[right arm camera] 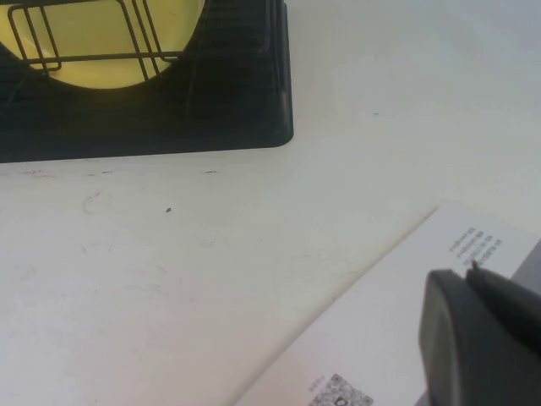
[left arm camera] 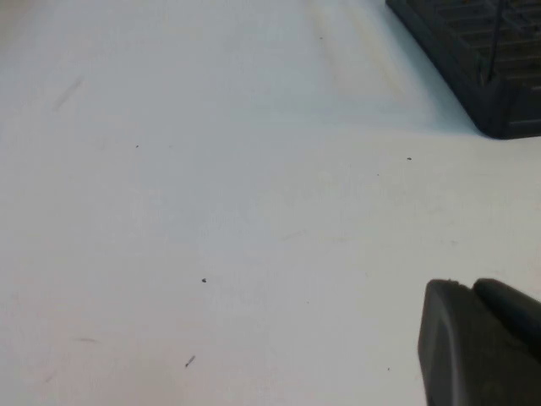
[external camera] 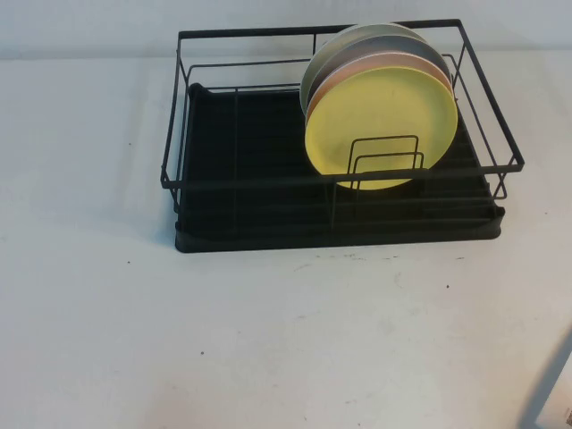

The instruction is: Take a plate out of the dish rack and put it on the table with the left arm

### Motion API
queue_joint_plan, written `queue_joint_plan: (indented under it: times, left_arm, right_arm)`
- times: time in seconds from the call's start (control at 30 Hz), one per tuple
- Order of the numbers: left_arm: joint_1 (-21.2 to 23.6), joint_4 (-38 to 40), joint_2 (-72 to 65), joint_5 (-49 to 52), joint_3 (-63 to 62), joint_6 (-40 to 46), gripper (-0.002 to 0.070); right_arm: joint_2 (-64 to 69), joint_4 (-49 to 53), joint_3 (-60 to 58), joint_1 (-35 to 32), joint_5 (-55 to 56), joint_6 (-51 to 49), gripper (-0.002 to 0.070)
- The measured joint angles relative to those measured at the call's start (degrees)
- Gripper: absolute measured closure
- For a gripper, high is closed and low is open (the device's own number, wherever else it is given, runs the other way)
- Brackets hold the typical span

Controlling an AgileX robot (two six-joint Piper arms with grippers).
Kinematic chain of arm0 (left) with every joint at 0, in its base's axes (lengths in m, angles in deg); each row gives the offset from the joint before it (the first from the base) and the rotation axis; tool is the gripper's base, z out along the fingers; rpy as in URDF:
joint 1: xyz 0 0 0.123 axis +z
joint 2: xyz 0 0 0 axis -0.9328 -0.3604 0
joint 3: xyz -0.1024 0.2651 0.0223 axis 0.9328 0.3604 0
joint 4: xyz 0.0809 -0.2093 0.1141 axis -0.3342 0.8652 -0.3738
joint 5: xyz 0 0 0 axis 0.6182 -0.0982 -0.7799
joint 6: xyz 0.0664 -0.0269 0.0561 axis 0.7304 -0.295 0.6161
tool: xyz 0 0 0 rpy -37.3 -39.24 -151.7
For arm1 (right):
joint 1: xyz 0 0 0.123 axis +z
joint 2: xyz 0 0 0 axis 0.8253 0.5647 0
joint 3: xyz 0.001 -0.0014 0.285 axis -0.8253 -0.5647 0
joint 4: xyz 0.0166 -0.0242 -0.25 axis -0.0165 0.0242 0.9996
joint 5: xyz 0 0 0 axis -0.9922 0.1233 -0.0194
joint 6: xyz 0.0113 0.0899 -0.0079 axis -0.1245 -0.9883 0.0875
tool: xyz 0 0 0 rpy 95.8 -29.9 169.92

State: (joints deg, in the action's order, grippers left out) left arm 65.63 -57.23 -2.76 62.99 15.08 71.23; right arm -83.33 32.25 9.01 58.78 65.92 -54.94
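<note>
The yellow plate [external camera: 380, 121] stands on edge at the front of a stack in the right part of the black dish rack [external camera: 241, 214], behind small wire dividers. Its lower part shows in the right wrist view [right arm camera: 93, 42]. My left gripper [left arm camera: 463, 283] is shut and empty, low over the white table [external camera: 268, 340], with a corner of the rack [left arm camera: 499, 85] some way off. My right gripper [right arm camera: 465, 271] is shut and empty over a white sheet, away from the rack [right arm camera: 237, 101]. Neither gripper shows in the high view.
Behind the yellow plate stand a pale pink plate [external camera: 357, 70], a grey plate [external camera: 393, 46] and a pale green plate [external camera: 357, 34]. A white printed sheet with a QR code [right arm camera: 397, 338] lies at the table's near right corner [external camera: 559, 393]. The rack's left part holds nothing.
</note>
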Motion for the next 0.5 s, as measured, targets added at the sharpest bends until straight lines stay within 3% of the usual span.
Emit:
queue_joint_plan:
  times: [0.5]
  left_arm:
    - [0.0, -1.12, 0.0, 0.0, 0.0, 0.0, 0.0678]
  right_arm:
    - [0.0, 0.0, 0.0, 0.0, 0.0, 0.0, 0.0694]
